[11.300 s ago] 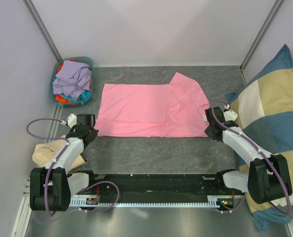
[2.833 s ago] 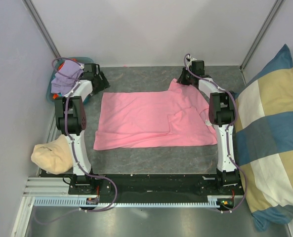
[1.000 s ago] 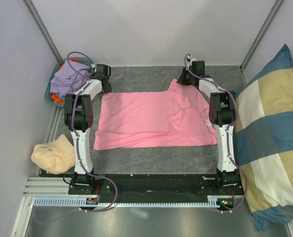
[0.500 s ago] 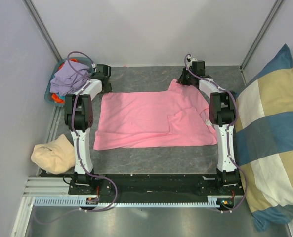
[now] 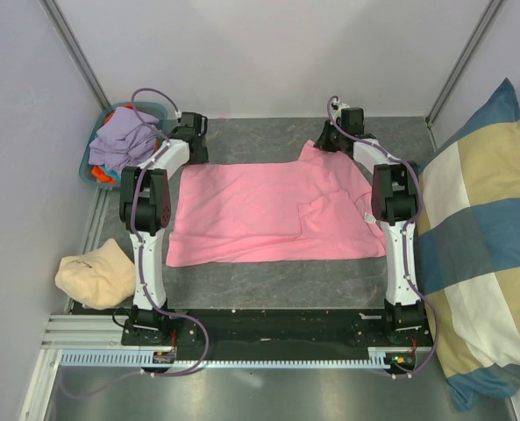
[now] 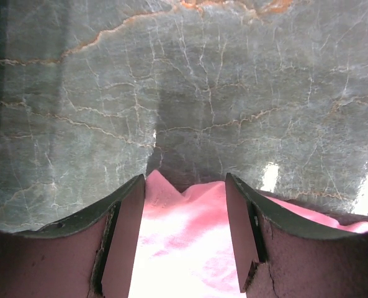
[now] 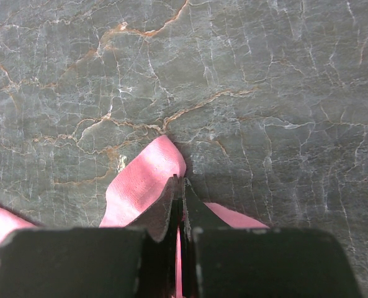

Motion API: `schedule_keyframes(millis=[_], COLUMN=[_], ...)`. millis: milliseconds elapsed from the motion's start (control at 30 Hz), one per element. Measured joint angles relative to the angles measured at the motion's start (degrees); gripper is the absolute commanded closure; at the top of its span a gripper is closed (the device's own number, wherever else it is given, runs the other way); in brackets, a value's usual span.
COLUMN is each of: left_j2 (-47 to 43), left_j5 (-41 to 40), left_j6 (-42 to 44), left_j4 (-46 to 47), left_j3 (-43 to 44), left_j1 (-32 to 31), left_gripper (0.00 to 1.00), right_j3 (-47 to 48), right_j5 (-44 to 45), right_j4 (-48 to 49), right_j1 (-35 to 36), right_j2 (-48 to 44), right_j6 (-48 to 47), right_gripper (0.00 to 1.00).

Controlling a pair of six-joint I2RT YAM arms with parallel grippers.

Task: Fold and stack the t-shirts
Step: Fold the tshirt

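- right tool (image 7: 180, 186): jaws shut, pinching the far right corner of the bright pink cotton t-shirt (image 5: 268, 210); a lip of fabric pokes out past the tips
- left tool (image 6: 184, 186): jaws parted, medium gap, straddling the far left corner; fabric sits between the pads, not pinched
- step, my read: securing both far corners for a fold toward the near edge
- next calls for: close the left tool on its corner, then lift both together with the far hem taut so it comes over evenly
- shirt lies spread on the grey marble-patterned tabletop (image 5: 268, 281) between the arms; right side looks doubled over with a sleeve flap, a few wrinkles there, near hem fairly straight
- other tees: lavender t-shirt heap (image 5: 124, 140) in the teal plastic basket (image 5: 90, 162), far left, beside the left arm; nothing stacked yet
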Motion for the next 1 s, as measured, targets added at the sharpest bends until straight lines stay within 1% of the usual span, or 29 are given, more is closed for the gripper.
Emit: schedule_keyframes(millis=[767, 1000], left_j2=[0.1, 0.1], left_j5=[-1.2, -1.2], left_j6=[0.7, 0.7], left_j4=[-1.0, -1.0], left_j3=[0.2, 0.0], left_j1=[1.8, 2.0], left_gripper=[0.38, 0.41], right_j3=[-0.4, -0.4], right_j5=[-0.1, -0.1], right_j4=[0.2, 0.2], right_j1=[-0.1, -0.1], right_j2=[-0.2, -0.2], right_j6=[0.0, 0.0], right_gripper=[1.00, 1.00])
